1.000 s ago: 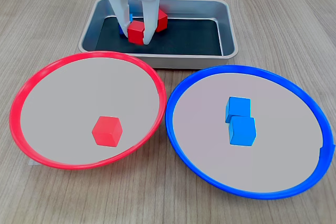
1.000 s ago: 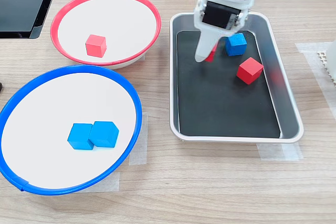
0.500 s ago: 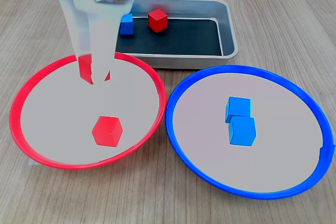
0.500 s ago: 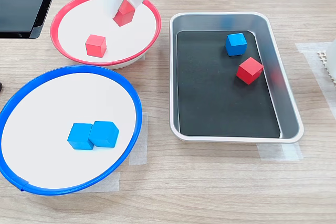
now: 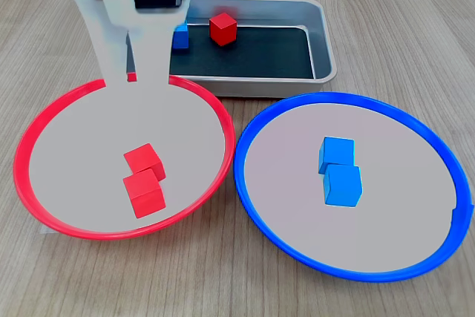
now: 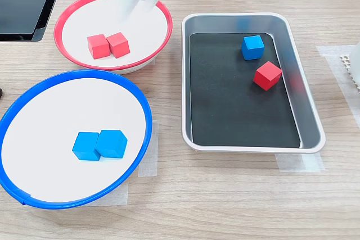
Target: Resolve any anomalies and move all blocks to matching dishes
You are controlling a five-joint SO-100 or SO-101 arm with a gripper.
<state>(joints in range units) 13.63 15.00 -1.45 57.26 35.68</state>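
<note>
The rectangular grey metal tray with a black liner (image 5: 320, 42) (image 6: 306, 122) serves as the landmark. Inside it lie one small matte red cube (image 5: 223, 28) (image 6: 267, 75) and one small matte blue cube (image 5: 179, 37) (image 6: 253, 47), near each other but apart, both toward the end of the tray farthest from the large round blue-rimmed dish. The large round red-rimmed dish with a pale grey inside (image 5: 67, 139) (image 6: 79, 23) sits just beside the tray, on the second exterior view's left of it; two more red cubes rest in it touching each other, one (image 5: 143, 161) (image 6: 118, 44) nearer the tray and the other (image 5: 144, 195) (image 6: 98, 46) on its far side. The blue-rimmed dish with a pale grey inside (image 5: 415, 206) (image 6: 34, 105) lies next to the red-rimmed dish and near the tray; it holds two blue cubes touching side by side, one (image 5: 336, 153) (image 6: 86, 145) and another (image 5: 344, 185) (image 6: 111, 143). The white robot gripper (image 5: 132, 72) (image 6: 135, 5) hangs above the edge of the red-rimmed dish nearest the tray, above the cubes and holding nothing; its two white fingers (image 5: 110, 50) point downward, and whether they are spread or pressed together cannot be told from either exterior view.
</note>
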